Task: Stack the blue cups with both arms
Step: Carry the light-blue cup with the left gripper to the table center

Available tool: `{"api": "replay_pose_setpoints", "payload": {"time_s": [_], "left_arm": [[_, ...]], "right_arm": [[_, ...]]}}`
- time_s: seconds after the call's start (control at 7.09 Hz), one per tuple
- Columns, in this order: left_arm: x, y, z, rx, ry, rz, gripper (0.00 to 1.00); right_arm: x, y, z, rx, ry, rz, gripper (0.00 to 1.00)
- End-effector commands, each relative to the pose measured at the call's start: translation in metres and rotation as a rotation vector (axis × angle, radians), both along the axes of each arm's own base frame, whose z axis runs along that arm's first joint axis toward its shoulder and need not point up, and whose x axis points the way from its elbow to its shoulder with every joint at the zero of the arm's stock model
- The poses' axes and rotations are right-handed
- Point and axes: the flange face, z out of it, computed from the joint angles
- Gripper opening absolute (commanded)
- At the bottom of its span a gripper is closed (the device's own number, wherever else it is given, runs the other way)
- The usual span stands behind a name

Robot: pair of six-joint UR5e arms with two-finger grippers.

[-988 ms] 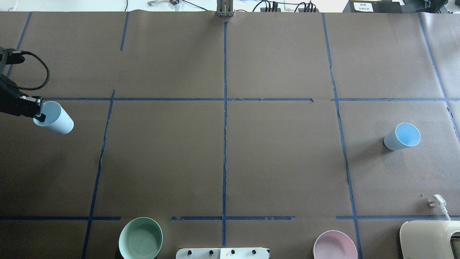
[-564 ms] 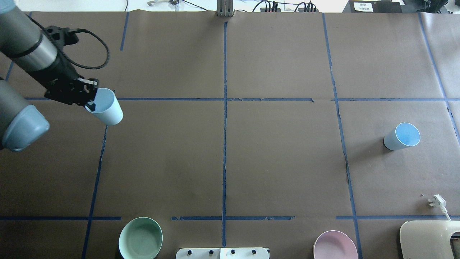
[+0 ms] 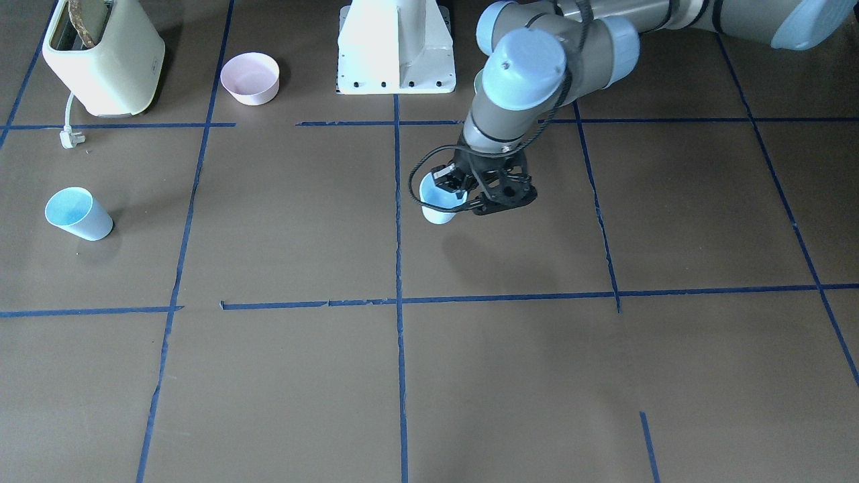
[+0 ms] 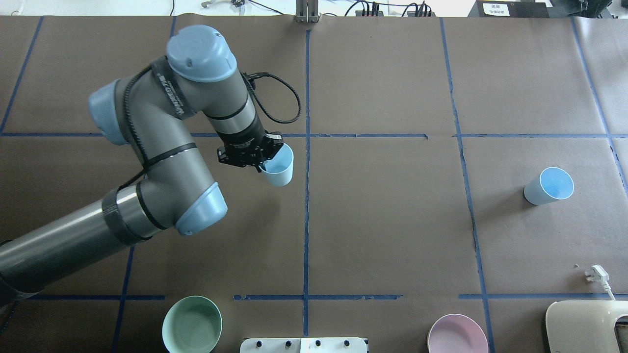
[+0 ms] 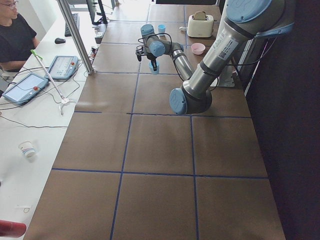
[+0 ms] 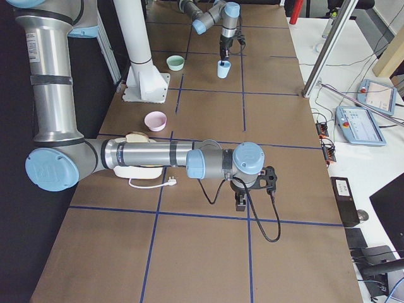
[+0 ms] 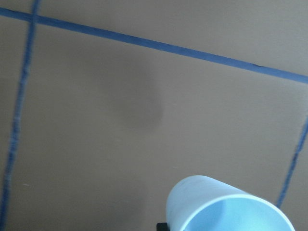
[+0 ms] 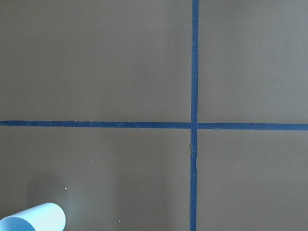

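Note:
One blue cup (image 4: 279, 170) hangs upright above the table near the centre line, held at its rim by my left gripper (image 4: 262, 159), which is shut on it. It also shows in the front view (image 3: 438, 202) and low in the left wrist view (image 7: 226, 207). The second blue cup (image 4: 549, 186) stands free on the table at the right, also seen in the front view (image 3: 75, 213) and at the bottom left of the right wrist view (image 8: 33, 217). My right gripper (image 6: 241, 203) shows only in the exterior right view, low over the table; I cannot tell if it is open or shut.
A mint-green bowl (image 4: 192, 324) and a pink bowl (image 4: 457, 335) sit at the near edge beside the white pedestal base (image 3: 396, 47). A cream toaster (image 4: 586, 326) with its white plug (image 4: 597, 273) stands at the near right corner.
My left arm has swung in from the table's left edge toward the centre line, carrying its blue cup rightward. The cup at the right has not moved.

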Motion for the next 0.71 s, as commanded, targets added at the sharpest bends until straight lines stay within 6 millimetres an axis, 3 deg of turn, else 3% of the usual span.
{"api": "replay_pose_setpoints", "payload": {"time_s": [0.0,0.56], "left_arm": [[0.0491,0.0107,-0.0099,0.006,0.012,-0.015,0.00],[0.0566,0.0205,-0.0026,0.002,0.003,0.000,0.06]], "right_arm": [[0.0001,-0.0002,-0.0019,0.003,-0.004,0.001,1.00],[-0.0006,-0.0017,-0.0033,0.006,-0.002,0.000,1.00]]}}
